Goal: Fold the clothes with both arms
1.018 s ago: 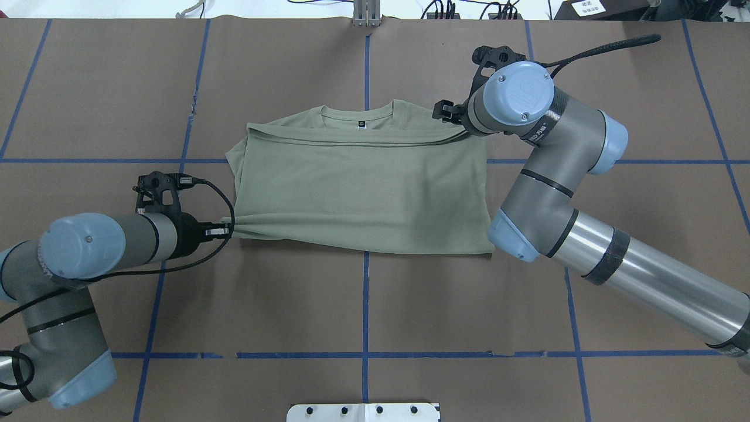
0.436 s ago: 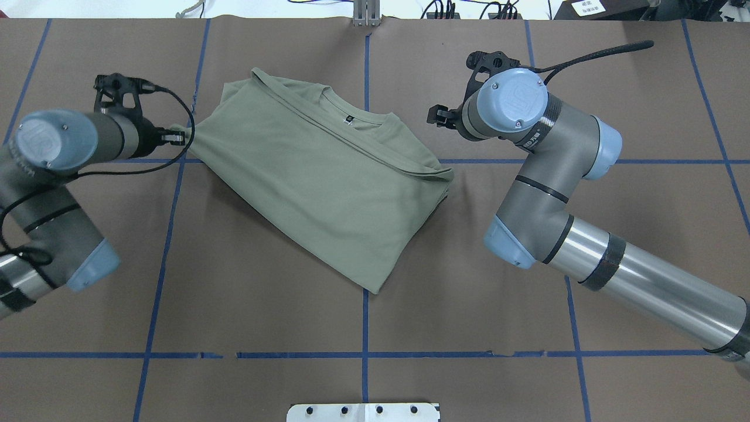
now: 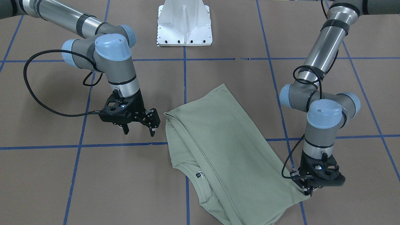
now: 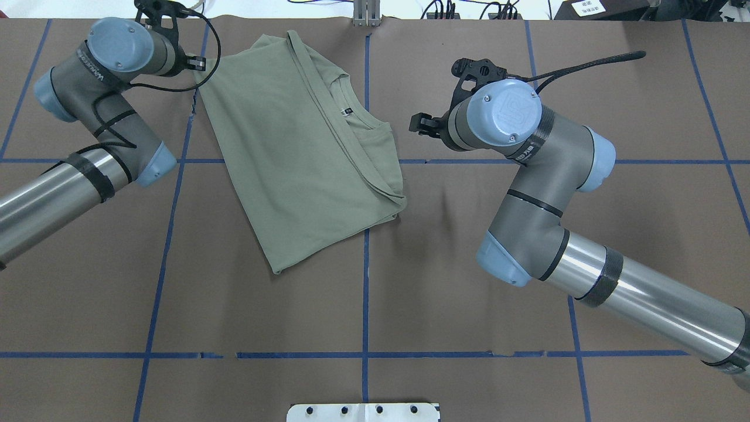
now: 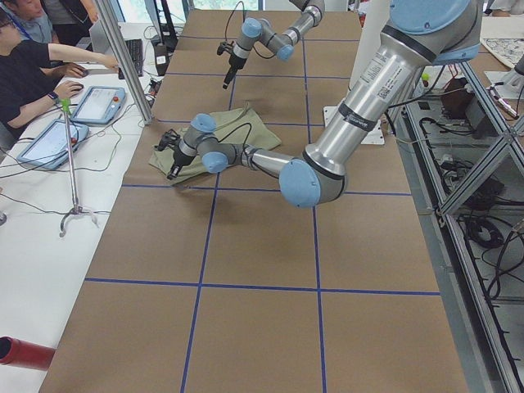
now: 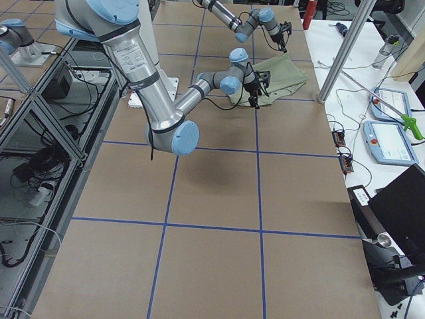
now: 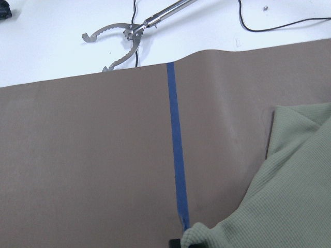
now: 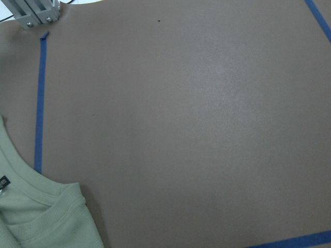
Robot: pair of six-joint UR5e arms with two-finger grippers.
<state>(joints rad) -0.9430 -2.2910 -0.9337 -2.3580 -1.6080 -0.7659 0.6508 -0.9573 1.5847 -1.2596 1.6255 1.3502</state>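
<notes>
The folded shirt (image 4: 293, 164) is laid askew on the table (image 4: 469, 293), left of centre and toward the far edge, with its neckline (image 4: 366, 126) turned to the right. Its far-left corner is pinched between the closed fingers of the left gripper (image 3: 307, 190), which is held low at the table. The right gripper (image 3: 139, 132) is held with its jaws spread wide and nothing between them, just right of the shirt's folded shoulder edge and clear of the cloth.

Shirt (image 3: 225, 150) seemingly touches left end effector (image 3: 308, 191).
</notes>
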